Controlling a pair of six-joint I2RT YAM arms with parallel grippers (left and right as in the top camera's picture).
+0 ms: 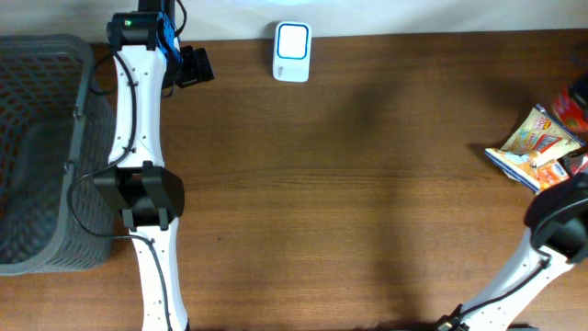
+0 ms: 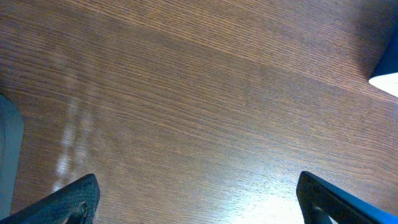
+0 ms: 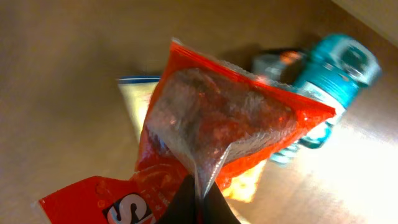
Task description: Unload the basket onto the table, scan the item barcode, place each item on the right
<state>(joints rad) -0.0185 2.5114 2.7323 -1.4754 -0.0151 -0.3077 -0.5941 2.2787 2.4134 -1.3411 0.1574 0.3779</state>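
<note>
- Overhead view: at the far left a grey mesh basket (image 1: 37, 156) stands on the brown wooden table (image 1: 367, 202), partly cut off by the picture's edge.
- Just right of the basket, the left arm (image 1: 136, 138) stretches toward the far edge of the table. It has white links, black joints and a green light at its far end.
- The left fingers (image 2: 71, 199) stand wide apart with nothing between them. The left wrist view shows bare wood grain below them and a white and blue corner at its right edge.
- Right of that arm, at the far edge of the table, stands the white scanner (image 1: 292, 51) with its blue-rimmed face, well apart from the things on the right.
- Near the right edge a heap of snack packets (image 1: 537, 147) lies on the table, a yellow and orange one uppermost.
- Below the heap the right arm (image 1: 551, 244) comes up from the lower right corner.
- In the right wrist view the right fingers (image 3: 214, 208) are closed, pinching the crinkled seam of a red packet (image 3: 249, 106). The packet is held up close to the camera, with its clear, silvery side facing it and white lettering at the lower left.
- Behind the red packet lie a pale yellow packet (image 3: 137, 102) and, further right, a teal bottle (image 3: 333, 68).
</note>
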